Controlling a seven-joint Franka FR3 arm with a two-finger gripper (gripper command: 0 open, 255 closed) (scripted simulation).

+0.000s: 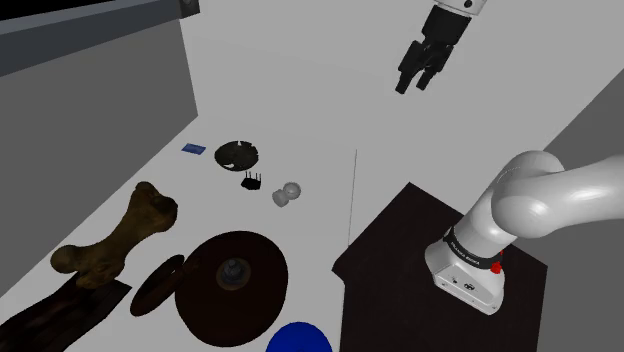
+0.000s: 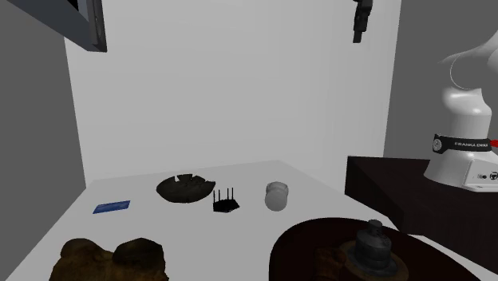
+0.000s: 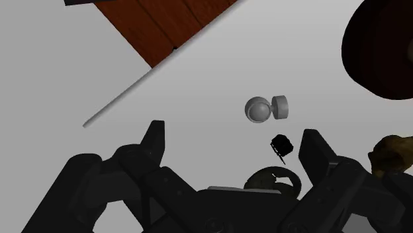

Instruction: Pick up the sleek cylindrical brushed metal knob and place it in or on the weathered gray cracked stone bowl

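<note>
"FRANKA EMIKA" on arm's blk band (image 2: 467,144)

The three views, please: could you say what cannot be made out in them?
Wrist view: the dark cracked round bowl is largely hidden behind the black gripper.
Shoulder view: the blue round object is cut by the bottom edge.
Second exterior view: the brown bone-shaped lump and the large dark round disc are cut by the bottom edge.

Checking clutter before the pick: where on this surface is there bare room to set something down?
Bare: the strip between the grey knob and the dark stand, and a patch between the black pronged object and the round dark plate. Crowded: the end with the bone, plate and blue disc.
</note>
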